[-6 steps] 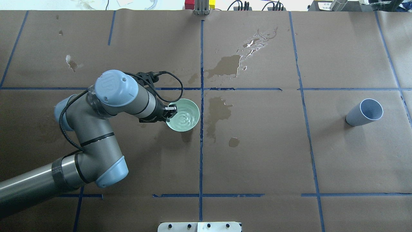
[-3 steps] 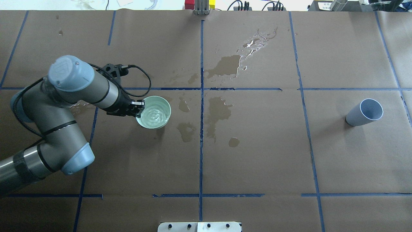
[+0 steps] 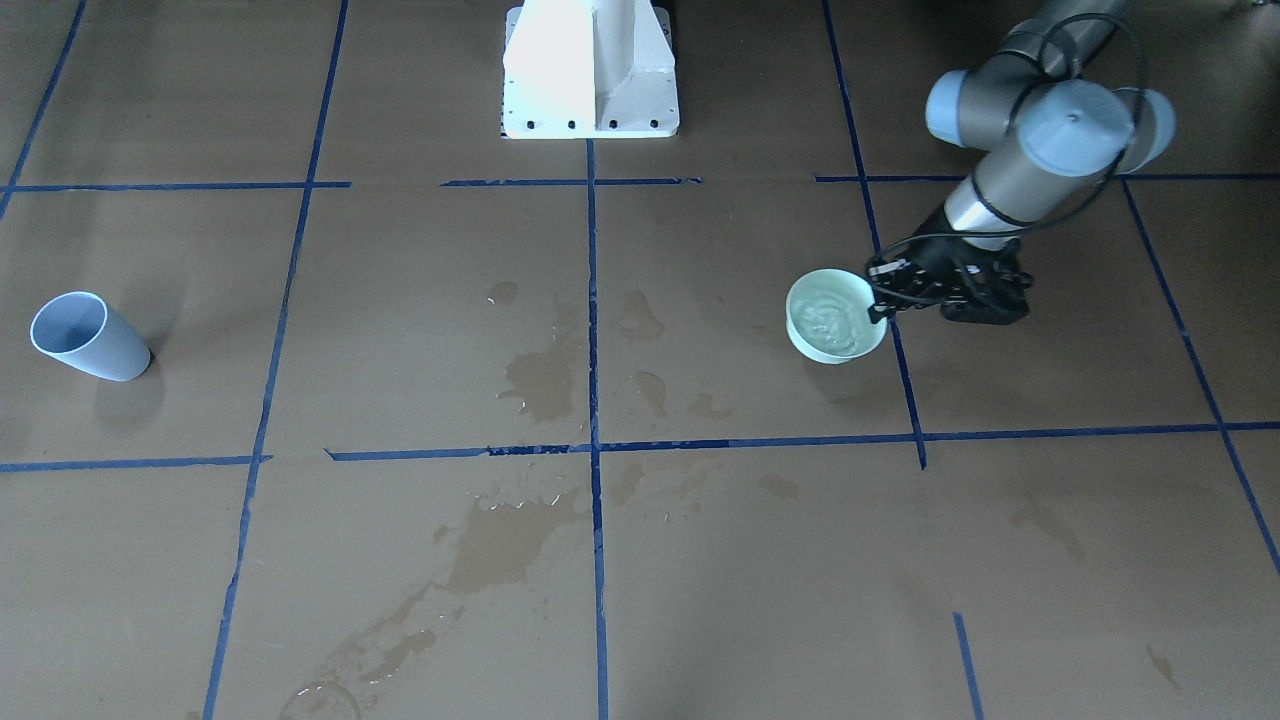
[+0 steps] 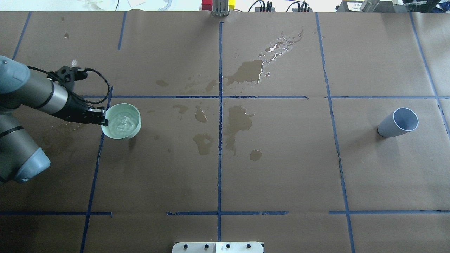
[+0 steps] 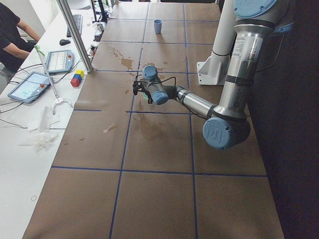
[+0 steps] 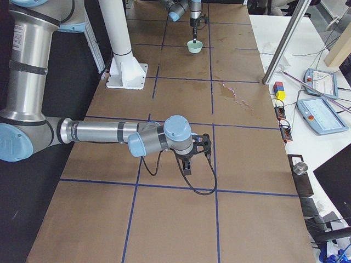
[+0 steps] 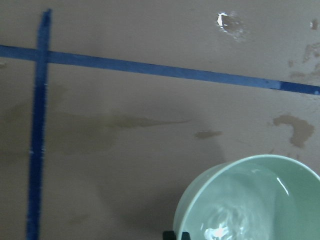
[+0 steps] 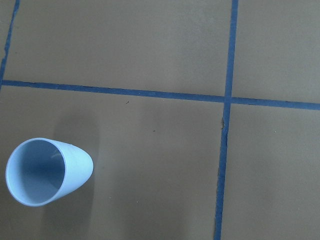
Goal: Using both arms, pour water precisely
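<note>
Across the counter [image 3: 400,300] in the front-facing view, the left arm [image 3: 1010,170] reaches down and its left claw [image 3: 882,298] is clenched on the rim of a pale green bowl [image 3: 838,354] holding rippled water [image 3: 830,318]. A grey-blue cup [image 3: 88,338] stands well apart from that claw, with wet patches [image 3: 540,380] between them. From overhead, the bowl sits on the claw's far side, over a blue tape line [image 4: 98,154]. From the left end, the left arm is near and large, and the claw shows only small beyond its wrist. From the right end, the right arm [image 6: 98,131] stretches low over the counter with the right claw [image 6: 186,164] pointing down; I cannot tell whether it is released or clenched. Seen from the left wrist, the bowl lies just ahead of the claw. Seen from the right wrist, the cup stands upright, off to one side of the claw.
</note>
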### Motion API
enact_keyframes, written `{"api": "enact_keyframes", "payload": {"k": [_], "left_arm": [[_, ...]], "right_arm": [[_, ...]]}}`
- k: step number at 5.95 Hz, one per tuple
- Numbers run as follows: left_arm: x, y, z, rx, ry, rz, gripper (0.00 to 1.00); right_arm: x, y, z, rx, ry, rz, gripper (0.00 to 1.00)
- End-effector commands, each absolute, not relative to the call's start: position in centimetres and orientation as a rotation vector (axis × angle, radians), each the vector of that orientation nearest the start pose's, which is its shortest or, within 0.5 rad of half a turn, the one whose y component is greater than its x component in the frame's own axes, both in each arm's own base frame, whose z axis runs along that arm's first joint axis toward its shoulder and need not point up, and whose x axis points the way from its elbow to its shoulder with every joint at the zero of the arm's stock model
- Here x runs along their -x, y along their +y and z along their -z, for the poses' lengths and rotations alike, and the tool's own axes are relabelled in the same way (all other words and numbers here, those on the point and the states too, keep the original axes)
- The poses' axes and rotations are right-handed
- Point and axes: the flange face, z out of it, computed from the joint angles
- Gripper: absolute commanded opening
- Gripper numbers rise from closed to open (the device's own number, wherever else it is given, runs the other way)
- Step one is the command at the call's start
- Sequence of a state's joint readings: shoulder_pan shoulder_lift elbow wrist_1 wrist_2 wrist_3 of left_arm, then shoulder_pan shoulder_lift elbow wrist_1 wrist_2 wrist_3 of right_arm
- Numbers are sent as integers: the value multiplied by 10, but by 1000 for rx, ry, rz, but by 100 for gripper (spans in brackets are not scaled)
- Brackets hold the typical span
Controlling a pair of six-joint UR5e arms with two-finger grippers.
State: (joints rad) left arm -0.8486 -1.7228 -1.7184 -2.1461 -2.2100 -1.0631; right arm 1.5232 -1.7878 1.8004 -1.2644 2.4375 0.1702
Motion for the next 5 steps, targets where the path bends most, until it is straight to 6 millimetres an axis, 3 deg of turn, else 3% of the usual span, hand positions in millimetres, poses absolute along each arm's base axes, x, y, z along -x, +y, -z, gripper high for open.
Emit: {"api": "enact_keyframes", "payload": {"k": [1, 2, 5], "left_arm": [[-255, -466, -504, -94, 969, -38, 0], [-225, -454, -540, -107, 927, -85, 0], [-185, -456, -591, -86, 912, -131, 0]], "right_arm": [[-38, -418, -601, -206, -886, 25, 100], [-38, -418, -601, -206, -886, 25, 100], [-38, -417, -602, -204, -886, 23, 100]]}}
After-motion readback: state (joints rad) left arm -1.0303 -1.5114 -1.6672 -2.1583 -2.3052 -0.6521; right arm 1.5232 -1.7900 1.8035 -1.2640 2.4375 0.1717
